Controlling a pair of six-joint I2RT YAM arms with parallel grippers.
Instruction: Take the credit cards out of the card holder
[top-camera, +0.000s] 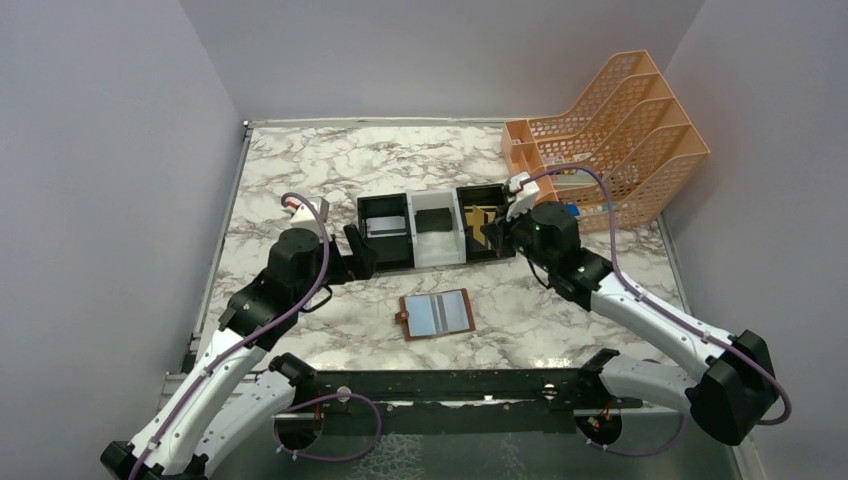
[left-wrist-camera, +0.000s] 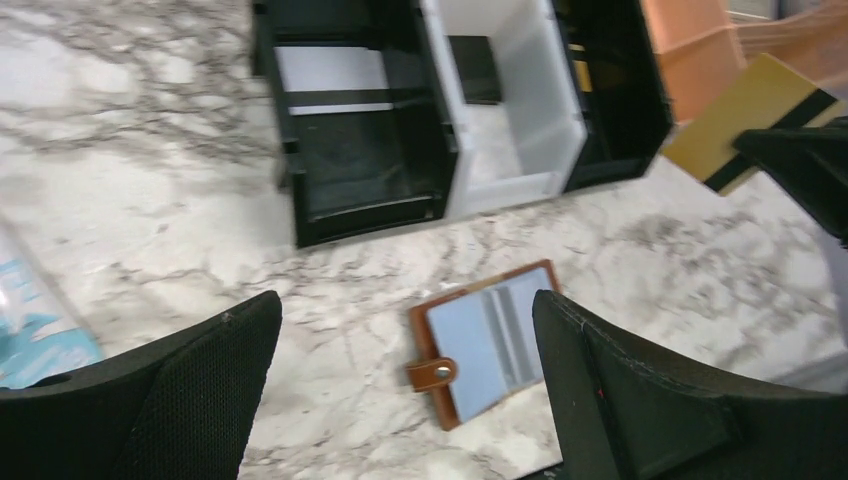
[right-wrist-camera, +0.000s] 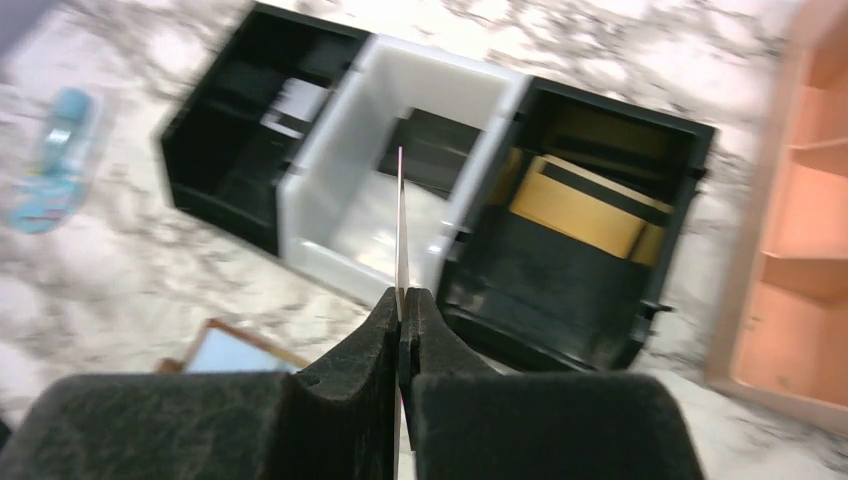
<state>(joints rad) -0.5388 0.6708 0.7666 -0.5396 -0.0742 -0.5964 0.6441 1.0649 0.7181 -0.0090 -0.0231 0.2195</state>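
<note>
Marble table (top-camera: 300, 170), viewed from above and from both wrists. Toward the left edge, a pale blue object (left-wrist-camera: 28, 330), too blurred to identify. Left gripper (top-camera: 360, 252): jaws wide apart, holding nothing, positioned just before the left end of the three-compartment tray (top-camera: 412, 262), which stands at mid-table. Left black compartment (top-camera: 384, 250): contains a grey card (top-camera: 383, 226) lying flat toward its rear. Middle white compartment (top-camera: 436, 248): contains a flat black card (top-camera: 434, 220). Card holder (top-camera: 437, 313): lies open and flat between the tray and the near edge, roughly central, pale blue pockets facing upward, snap tab (left-wrist-camera: 432, 373) at its left side; apart from both grippers. Right black compartment (right-wrist-camera: 560, 280): contains gold-tan flat pieces (right-wrist-camera: 585, 205) lying flat toward its rear. Right gripper (right-wrist-camera: 403, 300): jaws pressed together on a gold-tan card (left-wrist-camera: 745, 120) with a dark stripe, held clear of the table near the right end of the tray; the right wrist view shows this card edge-on. Far right corner: an orange file rack (top-camera: 620, 130).
</note>
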